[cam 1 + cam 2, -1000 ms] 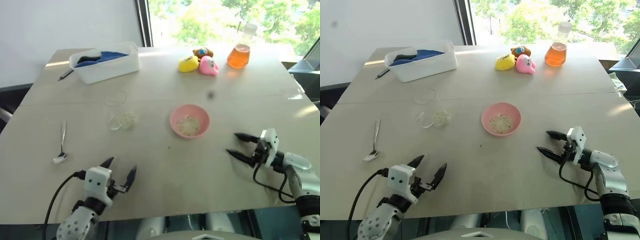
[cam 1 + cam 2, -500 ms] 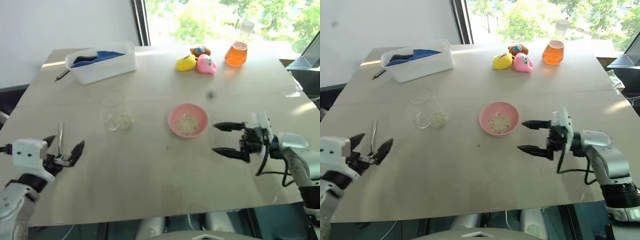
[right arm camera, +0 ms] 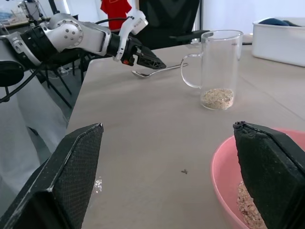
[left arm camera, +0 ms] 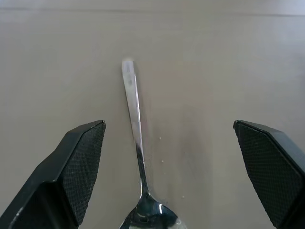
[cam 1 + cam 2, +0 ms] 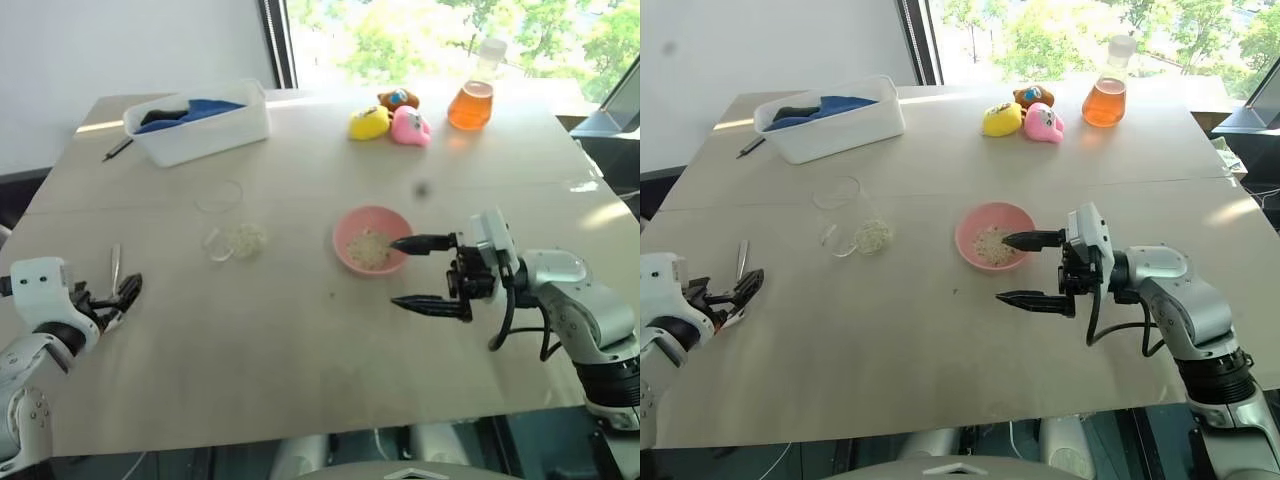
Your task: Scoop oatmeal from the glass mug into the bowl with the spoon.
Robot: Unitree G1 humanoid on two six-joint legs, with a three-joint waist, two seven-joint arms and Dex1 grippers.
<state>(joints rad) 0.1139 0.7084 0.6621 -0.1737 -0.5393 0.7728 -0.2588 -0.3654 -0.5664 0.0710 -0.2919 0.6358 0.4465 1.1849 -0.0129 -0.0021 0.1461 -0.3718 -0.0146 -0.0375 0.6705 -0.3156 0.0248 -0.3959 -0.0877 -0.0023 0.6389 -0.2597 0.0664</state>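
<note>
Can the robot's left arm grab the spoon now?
Probably yes. The left gripper is open, and the spoon lies flat on the table between its two fingers, with nothing on or around it to block the way.

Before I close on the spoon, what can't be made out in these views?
- Spoon: left wrist view's bottom edge cuts off most of its head; in the head views the left gripper covers that end.
- Tub: its wall hides most of the blue and dark things inside.
- Bowl: cut by the right wrist view's edge and a finger.
- Dark thing beside the tub: too small to name.
</note>
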